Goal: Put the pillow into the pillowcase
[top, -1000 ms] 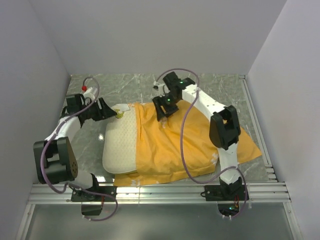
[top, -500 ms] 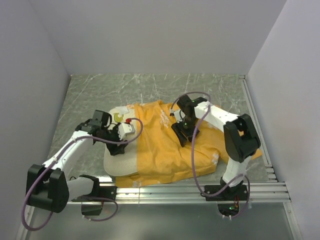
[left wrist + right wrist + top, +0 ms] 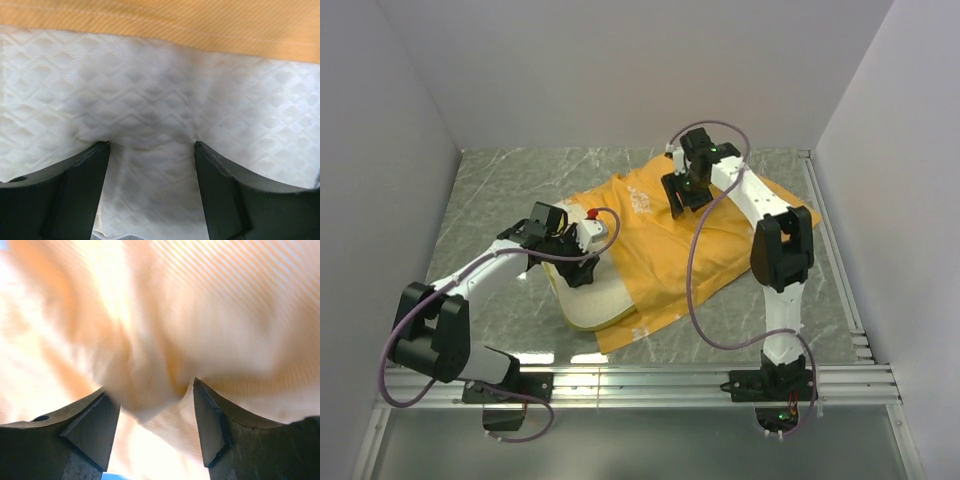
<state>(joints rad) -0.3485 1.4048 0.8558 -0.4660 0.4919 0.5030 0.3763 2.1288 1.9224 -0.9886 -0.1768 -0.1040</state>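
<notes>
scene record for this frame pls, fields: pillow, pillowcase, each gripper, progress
pillow: cream, quilted, mostly inside the case, near-left end sticking out
pillowcase: orange, rumpled over the pillow, on the grey table
left gripper: pressed onto a bunched fold of the pillow, hem of the case just ahead
right gripper: on a raised fold of the pillowcase at its far side; wrist view blurred
progress: partly done, exposed end not yet covered

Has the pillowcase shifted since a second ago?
Yes. The pillowcase has moved toward the back wall and swung off the front rail.
</notes>
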